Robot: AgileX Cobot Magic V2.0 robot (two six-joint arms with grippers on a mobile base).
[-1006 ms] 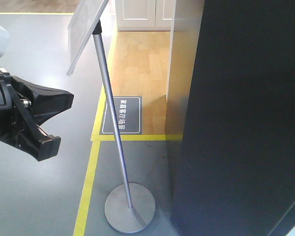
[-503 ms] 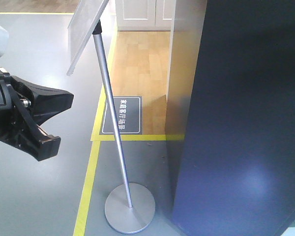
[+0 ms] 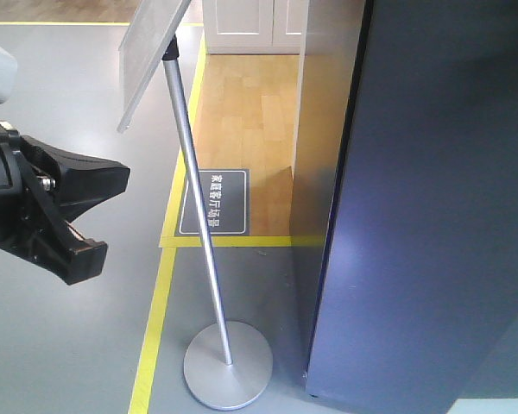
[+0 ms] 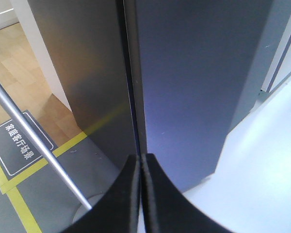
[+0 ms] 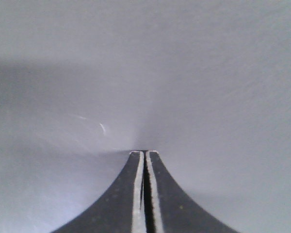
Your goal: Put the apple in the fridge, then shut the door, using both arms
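on the left of the front view i see my left tool [image 3: 91,216] hanging over the grey floor [image 3: 69,345]. from this side its two black fingers look apart, but in its own wrist view the tips [image 4: 140,162] lie pressed together with nothing between them, so i take it as closed and empty. it points at the seam between two dark panels.

next to it stands a sign stand [image 3: 203,233] with a round base, then a yellow floor line [image 3: 160,302] and a dark floor label [image 3: 213,203] on the wood part.

on the right is the tall dark door [image 3: 432,216] of the fridge [image 4: 99,73]. in the left wrist view only a thin dark seam shows between door and the panel beside it, so the door looks almost shut or shut. no white inside is visible.

the right tool [image 5: 144,158] is also closed, empty, and its tips touch or nearly touch a plain grey surface, i think the door face.

the apple is in no view. i judge it is already inside, though i cannot check this.

so the step in hand is closing the door. the next move, i think, is a slow straight push with the right tool until the seam is flush, keeping the left one away from the stand.
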